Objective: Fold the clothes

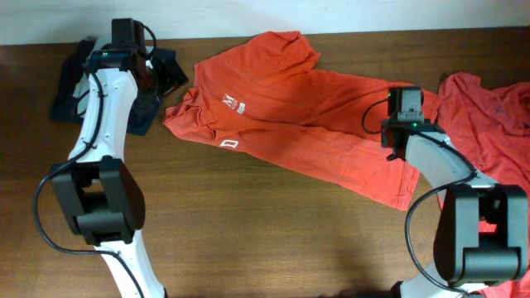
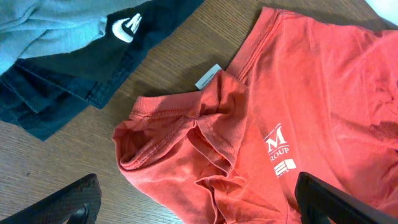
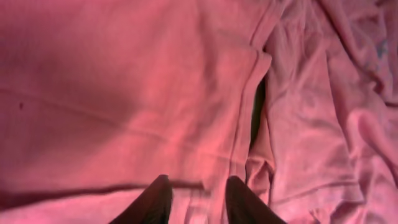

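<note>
An orange-red T-shirt [image 1: 290, 108] lies spread across the table with its white chest logo [image 2: 277, 152] facing up. Its left sleeve and collar are bunched [image 2: 186, 143]. A second crumpled orange-red shirt [image 1: 489, 116] lies at the right edge. My left gripper [image 1: 161, 83] hovers wide open over the bunched sleeve [image 2: 199, 208] and touches nothing. My right gripper [image 1: 402, 112] is low over the first shirt's right hem [image 3: 198, 199]. Its fingers [image 3: 155, 199] stand a little apart with cloth under the gap. The second shirt [image 3: 329, 124] lies just to their right.
Dark navy clothes [image 1: 74, 83] lie at the back left, with a white logo [image 2: 127, 26] and a grey garment [image 2: 50, 25] on top. A white tag [image 2: 208, 76] sticks out by the collar. Bare wooden table [image 1: 248, 223] runs along the front.
</note>
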